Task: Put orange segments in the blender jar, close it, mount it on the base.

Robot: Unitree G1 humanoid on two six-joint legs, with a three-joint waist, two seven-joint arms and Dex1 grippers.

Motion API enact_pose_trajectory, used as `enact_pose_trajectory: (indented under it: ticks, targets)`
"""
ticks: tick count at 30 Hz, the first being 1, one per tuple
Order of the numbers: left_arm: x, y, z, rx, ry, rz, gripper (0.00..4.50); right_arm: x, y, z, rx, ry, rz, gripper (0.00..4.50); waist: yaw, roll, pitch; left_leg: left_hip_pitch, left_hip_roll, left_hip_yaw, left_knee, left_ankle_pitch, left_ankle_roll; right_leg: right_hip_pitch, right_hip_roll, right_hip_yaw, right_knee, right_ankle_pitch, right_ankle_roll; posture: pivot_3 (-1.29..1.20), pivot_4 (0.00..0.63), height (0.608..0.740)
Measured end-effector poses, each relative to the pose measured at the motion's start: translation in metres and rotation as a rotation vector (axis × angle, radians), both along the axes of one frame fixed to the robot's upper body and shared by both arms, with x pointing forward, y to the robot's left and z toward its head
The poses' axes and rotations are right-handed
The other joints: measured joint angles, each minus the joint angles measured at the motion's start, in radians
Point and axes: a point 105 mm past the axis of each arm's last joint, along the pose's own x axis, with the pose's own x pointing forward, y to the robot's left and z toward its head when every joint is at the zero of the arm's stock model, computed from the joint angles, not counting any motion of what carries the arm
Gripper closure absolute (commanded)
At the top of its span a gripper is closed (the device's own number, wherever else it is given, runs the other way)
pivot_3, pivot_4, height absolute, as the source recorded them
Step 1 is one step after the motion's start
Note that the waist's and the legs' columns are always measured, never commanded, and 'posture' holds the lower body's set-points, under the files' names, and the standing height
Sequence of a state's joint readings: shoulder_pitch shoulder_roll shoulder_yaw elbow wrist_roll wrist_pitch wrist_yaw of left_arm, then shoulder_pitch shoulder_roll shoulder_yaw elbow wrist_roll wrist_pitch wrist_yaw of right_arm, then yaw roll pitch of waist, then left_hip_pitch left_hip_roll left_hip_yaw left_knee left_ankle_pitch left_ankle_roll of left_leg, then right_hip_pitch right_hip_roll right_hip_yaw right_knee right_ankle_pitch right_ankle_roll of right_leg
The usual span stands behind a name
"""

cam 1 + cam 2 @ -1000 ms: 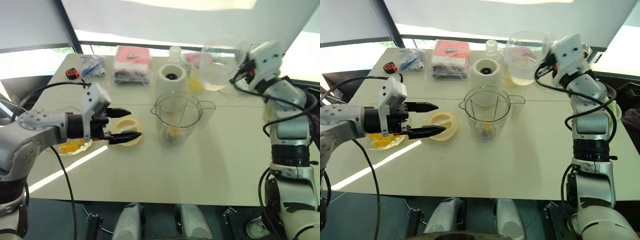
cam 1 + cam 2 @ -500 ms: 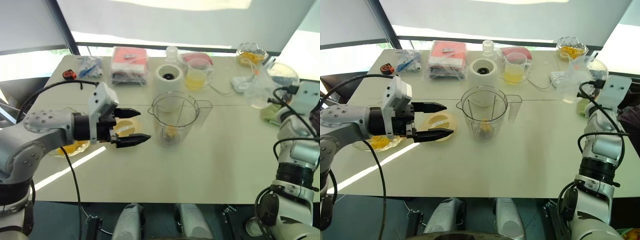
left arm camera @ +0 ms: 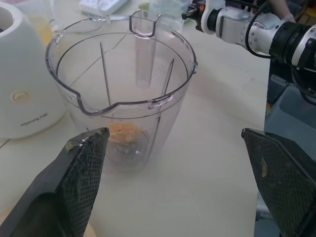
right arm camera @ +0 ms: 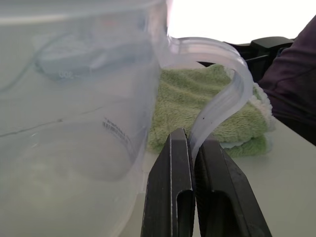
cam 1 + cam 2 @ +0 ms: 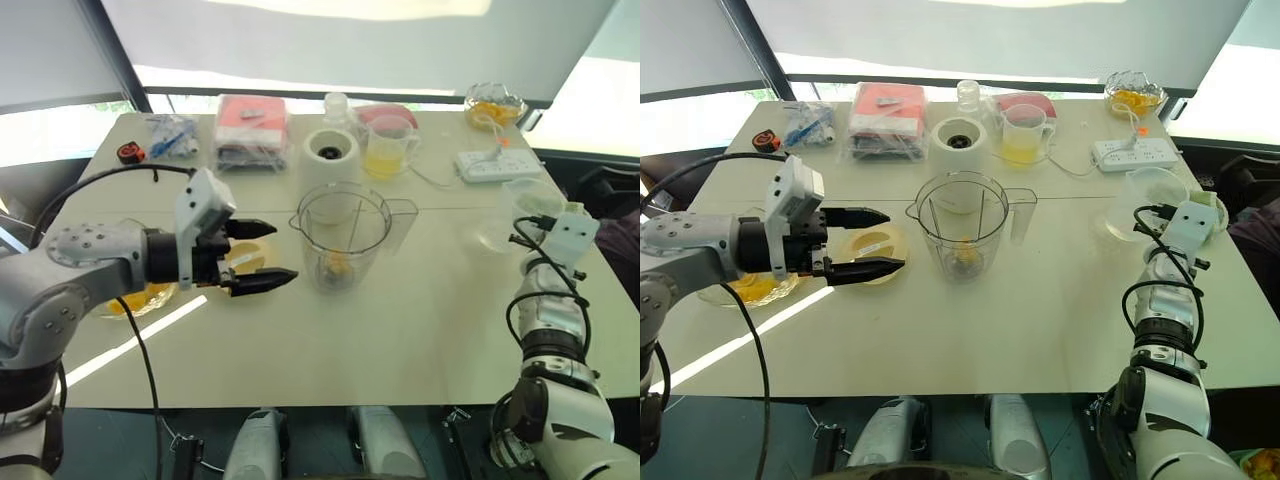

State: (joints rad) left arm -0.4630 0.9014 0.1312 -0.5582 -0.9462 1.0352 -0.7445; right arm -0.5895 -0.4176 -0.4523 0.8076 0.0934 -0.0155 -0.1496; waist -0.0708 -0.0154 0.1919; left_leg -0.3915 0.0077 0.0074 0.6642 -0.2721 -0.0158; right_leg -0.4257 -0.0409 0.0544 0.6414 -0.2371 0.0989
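Table w/ 1 blender jar, 1 base; left end effector spread.

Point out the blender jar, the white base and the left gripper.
blender jar (image 5: 962, 222): right eye view, on its clear front wall.
base (image 5: 959, 136): right eye view, on its top by the dark socket.
left gripper (image 5: 883, 241): right eye view, midway between its open fingertips.

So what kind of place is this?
Probably a test table by a window, set up like a kitchen: a clear plastic blender jar, its squat white base and a white power strip.
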Motion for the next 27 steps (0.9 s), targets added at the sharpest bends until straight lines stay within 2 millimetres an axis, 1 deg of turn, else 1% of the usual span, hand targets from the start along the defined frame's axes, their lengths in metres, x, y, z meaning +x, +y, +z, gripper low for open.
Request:
enact_pose_trajectory:
  ticks: [4,7,9,10,11,12,16,17,20,27]
  targets:
    - [0.002,0.001,0.000,0.001,-0.004,0.016,0.00,0.000,0.010,-0.018,0.013,0.035,0.004,4.43,0.001,0.000,0.000,0.000,0.000,0.000,0.000,0.000,0.000,0.000,-0.001,0.000,0.000,0.000,0.000,0.00,0.150,0.740]
    - [0.002,0.002,-0.001,0.002,-0.002,0.022,0.00,0.000,0.012,-0.020,0.001,0.031,0.002,4.43,0.001,0.000,0.000,0.000,0.000,0.000,0.000,0.000,0.000,0.000,-0.001,0.000,-0.001,0.000,0.000,0.00,0.150,0.740]
    - [0.002,0.002,-0.001,0.002,-0.001,0.022,0.00,0.000,0.013,-0.020,-0.006,0.029,0.005,3.88,0.001,0.000,0.000,0.000,0.000,0.000,0.000,0.000,0.000,0.000,-0.001,0.000,0.000,0.000,0.000,0.00,0.150,0.740]
    - [0.002,0.002,-0.002,0.003,0.000,0.022,0.00,0.001,0.014,-0.021,-0.007,0.032,0.007,3.52,0.001,0.000,0.000,0.000,0.000,0.000,0.000,0.000,0.000,0.000,-0.001,0.000,0.000,0.000,0.000,0.00,0.150,0.740]
    - [0.002,0.002,-0.002,0.003,0.002,0.023,0.00,0.000,0.014,-0.023,-0.006,0.038,0.008,3.01,0.001,0.000,0.000,0.000,0.000,0.000,0.000,0.000,0.000,0.000,0.000,0.000,0.000,0.000,0.000,0.00,0.150,0.740]
    - [0.002,0.002,-0.003,0.004,0.003,0.024,0.00,0.000,0.014,-0.024,-0.004,0.042,0.006,2.67,0.000,0.000,0.000,0.000,0.000,0.000,0.000,0.000,0.000,0.000,0.000,0.000,0.000,0.000,0.000,0.00,0.150,0.740]
    - [0.002,0.003,-0.005,0.005,0.012,0.026,0.00,-0.005,0.009,-0.026,-0.016,0.052,-0.015,0.43,-0.002,0.000,0.000,0.000,0.000,0.000,0.000,0.000,0.000,0.000,0.000,0.000,0.000,0.000,0.000,0.00,0.150,0.740]
    - [0.002,0.004,-0.005,0.005,0.012,0.026,0.00,-0.006,0.007,-0.026,-0.021,0.054,-0.022,0.06,-0.002,-0.001,0.000,0.000,0.000,0.000,0.000,0.000,0.000,0.000,0.000,0.000,0.000,0.000,0.000,0.00,0.150,0.740]
    - [0.003,0.004,-0.005,0.007,0.009,0.028,0.00,-0.009,0.005,-0.026,-0.037,0.061,-0.028,0.06,-0.003,-0.001,-0.001,0.001,0.000,0.000,0.000,0.000,0.000,0.001,0.000,0.001,0.000,0.000,0.000,0.00,0.150,0.740]
    - [0.009,0.008,-0.005,0.001,0.002,0.052,0.00,-0.019,0.014,-0.030,-0.074,0.062,0.000,0.06,0.000,-0.001,-0.001,0.001,0.000,0.000,0.000,0.000,0.000,0.001,0.001,0.001,0.000,0.000,0.000,0.00,0.150,0.740]
